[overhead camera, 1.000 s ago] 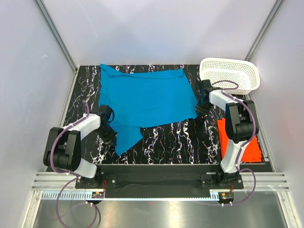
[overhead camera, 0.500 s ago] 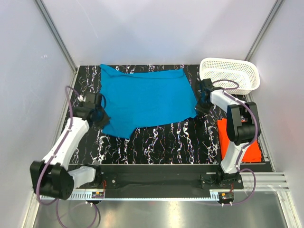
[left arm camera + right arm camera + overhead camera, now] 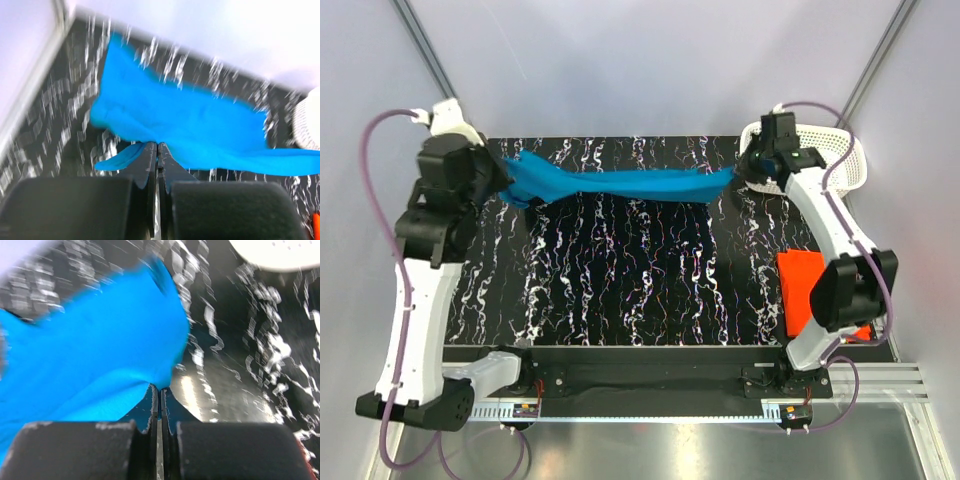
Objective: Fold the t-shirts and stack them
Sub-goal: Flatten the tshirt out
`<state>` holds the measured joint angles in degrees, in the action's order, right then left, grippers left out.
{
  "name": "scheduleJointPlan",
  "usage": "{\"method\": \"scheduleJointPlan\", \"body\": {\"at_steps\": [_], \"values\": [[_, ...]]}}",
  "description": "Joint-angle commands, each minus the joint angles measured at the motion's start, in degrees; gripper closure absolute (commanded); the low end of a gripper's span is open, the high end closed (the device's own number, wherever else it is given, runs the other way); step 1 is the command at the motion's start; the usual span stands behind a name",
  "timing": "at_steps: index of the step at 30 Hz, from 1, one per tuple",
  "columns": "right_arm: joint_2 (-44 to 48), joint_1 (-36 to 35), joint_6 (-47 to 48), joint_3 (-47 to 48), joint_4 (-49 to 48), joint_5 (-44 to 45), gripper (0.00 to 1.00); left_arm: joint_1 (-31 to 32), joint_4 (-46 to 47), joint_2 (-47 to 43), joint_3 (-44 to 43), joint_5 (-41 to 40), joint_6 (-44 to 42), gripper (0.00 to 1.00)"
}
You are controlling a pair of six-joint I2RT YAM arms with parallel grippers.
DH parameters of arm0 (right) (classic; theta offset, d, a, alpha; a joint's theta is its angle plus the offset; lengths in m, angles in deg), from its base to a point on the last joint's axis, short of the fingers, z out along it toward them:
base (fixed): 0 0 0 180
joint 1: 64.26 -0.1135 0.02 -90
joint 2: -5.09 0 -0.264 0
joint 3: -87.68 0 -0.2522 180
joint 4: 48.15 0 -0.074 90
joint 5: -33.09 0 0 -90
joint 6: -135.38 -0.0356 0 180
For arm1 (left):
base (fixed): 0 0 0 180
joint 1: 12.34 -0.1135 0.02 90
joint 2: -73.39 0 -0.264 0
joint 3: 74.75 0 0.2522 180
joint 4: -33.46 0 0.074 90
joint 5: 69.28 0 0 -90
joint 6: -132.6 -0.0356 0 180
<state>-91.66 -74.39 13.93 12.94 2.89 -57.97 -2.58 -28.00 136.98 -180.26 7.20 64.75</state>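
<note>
The bright blue t-shirt (image 3: 620, 184) hangs stretched in a band above the back of the table, held at both ends. My left gripper (image 3: 510, 185) is shut on its left end, raised high at the back left. My right gripper (image 3: 738, 176) is shut on its right end, beside the basket. In the left wrist view the blue t-shirt (image 3: 190, 120) spreads out from the pinched fingertips (image 3: 158, 146). The right wrist view shows the blue t-shirt (image 3: 90, 355) gathered at the closed gripper (image 3: 159, 389). The orange-red t-shirt (image 3: 810, 290) lies folded at the right, partly behind the right arm.
A white perforated basket (image 3: 840, 150) stands at the back right corner, its rim (image 3: 280, 250) at the top of the right wrist view. The black marbled table top (image 3: 640, 280) is walled by white panels on the left, back and right.
Both arms rose and swung toward the back, lifting the blue t-shirt off the table into a taut hanging band. The left gripper finished closing on its corner.
</note>
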Motion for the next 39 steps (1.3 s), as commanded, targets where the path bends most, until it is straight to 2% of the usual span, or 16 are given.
{"method": "scheduleJointPlan", "body": {"at_steps": [1,5,14,19,24,26,27,28,29,31,33,35,39], "values": [[7.1,-0.7,2.0,4.8,0.4,-2.7,1.00,-0.1,7.7,-2.5,-10.3,2.3,-11.3,1.00],[14.6,-0.7,2.1,5.7,1.6,-4.7,1.00,2.0,7.4,-6.1,-20.7,1.8,-17.6,1.00],[39.9,-0.7,3.9,2.2,2.0,-6.9,1.00,2.2,7.5,-16.7,-33.6,2.4,-14.3,1.00],[43.0,-0.6,1.5,3.9,2.0,-6.5,1.00,4.1,6.7,-16.1,-35.4,0.2,-14.3,1.00],[34.5,-0.7,0.6,2.2,0.3,-4.4,1.00,4.9,10.2,-11.6,-27.6,-4.1,-15.8,1.00],[29.4,-0.7,0.2,-1.0,-4.5,-3.6,1.00,4.8,15.5,-10.6,-16.0,-7.3,-18.1,1.00],[27.4,-0.5,0.9,-2.5,-7.0,-3.4,1.00,4.9,23.3,-10.6,-11.3,-9.9,-18.9,1.00],[25.6,-0.7,1.3,-6.2,-12.9,-3.1,1.00,4.8,27.7,-10.3,-1.0,-11.2,-20.1,1.00],[21.3,-0.6,1.4,-7.7,-15.5,-1.4,1.00,4.7,35.8,-9.8,3.0,-13.0,-21.7,1.00],[16.1,-0.6,3.2,-10.9,-24.0,0.3,1.00,3.7,41.8,-5.8,11.7,-15.9,-23.9,1.00],[7.0,-0.3,4.5,-11.2,-28.5,2.3,1.00,1.5,49.5,0.1,15.9,-16.0,-24.0,1.00],[-2.9,0.3,4.4,-6.5,-29.3,2.2,1.00,-1.0,53.9,5.1,18.4,-13.7,-22.4,1.00],[-17.0,1.3,4.7,3.4,-31.4,1.5,1.00,-6.1,60.4,22.2,18.7,-9.8,-16.8,1.00]]}}
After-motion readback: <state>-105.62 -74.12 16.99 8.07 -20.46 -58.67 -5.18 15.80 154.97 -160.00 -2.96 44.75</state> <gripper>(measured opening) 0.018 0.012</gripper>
